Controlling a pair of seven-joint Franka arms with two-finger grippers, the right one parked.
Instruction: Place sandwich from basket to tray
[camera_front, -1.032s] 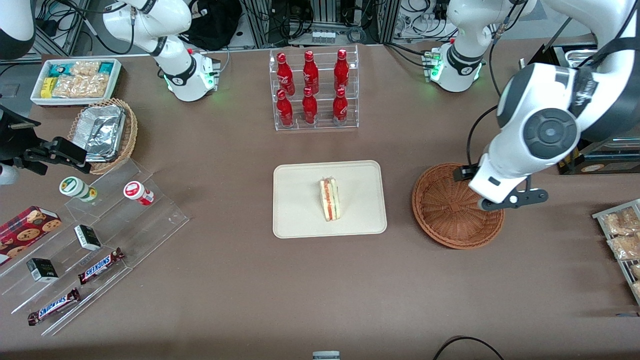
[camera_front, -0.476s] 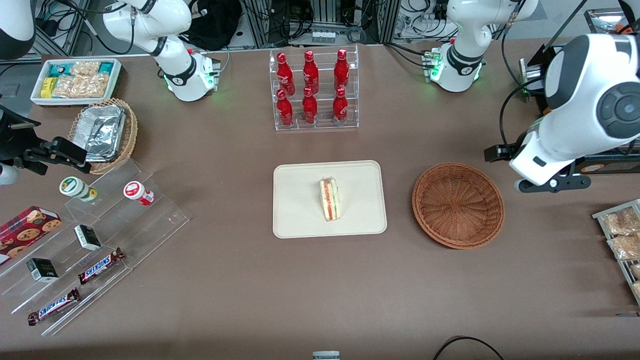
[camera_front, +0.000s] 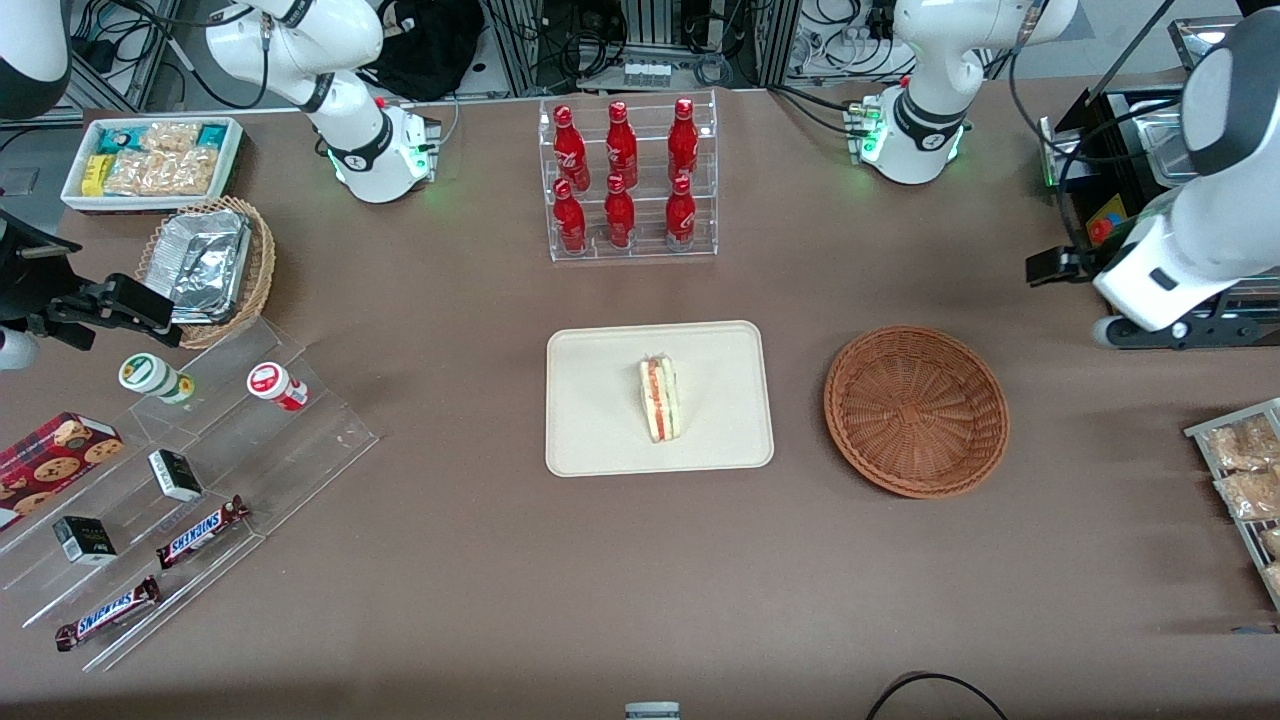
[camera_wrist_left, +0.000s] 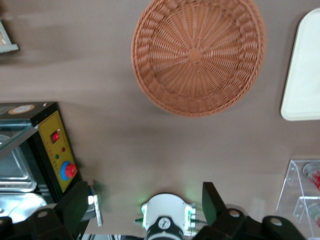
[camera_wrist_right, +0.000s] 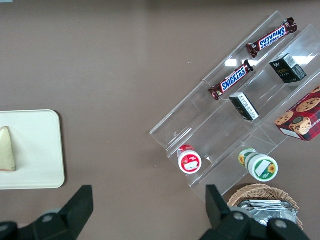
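Observation:
The sandwich (camera_front: 660, 400) lies on the cream tray (camera_front: 600, 440), near the tray's middle, and also shows in the right wrist view (camera_wrist_right: 6, 149) on the tray (camera_wrist_right: 40, 150). The reddish-brown wicker basket (camera_front: 916, 410) stands beside the tray toward the working arm's end and holds nothing; the left wrist view shows it (camera_wrist_left: 197, 55) with a corner of the tray (camera_wrist_left: 305, 65). My left gripper (camera_front: 1150, 330) hangs above bare table, past the basket toward the working arm's end. Its fingers (camera_wrist_left: 75, 205) are spread wide with nothing between them.
A black box with a red button (camera_wrist_left: 55, 150) stands close to the gripper. A clear rack of red bottles (camera_front: 625, 180) stands farther from the camera than the tray. A snack rack (camera_front: 1245, 480) sits at the working arm's end, and a stepped acrylic display (camera_front: 190, 470) at the parked arm's.
My left gripper has moved from above the basket off toward the working arm's end and farther from the camera. The sandwich has stayed on the tray.

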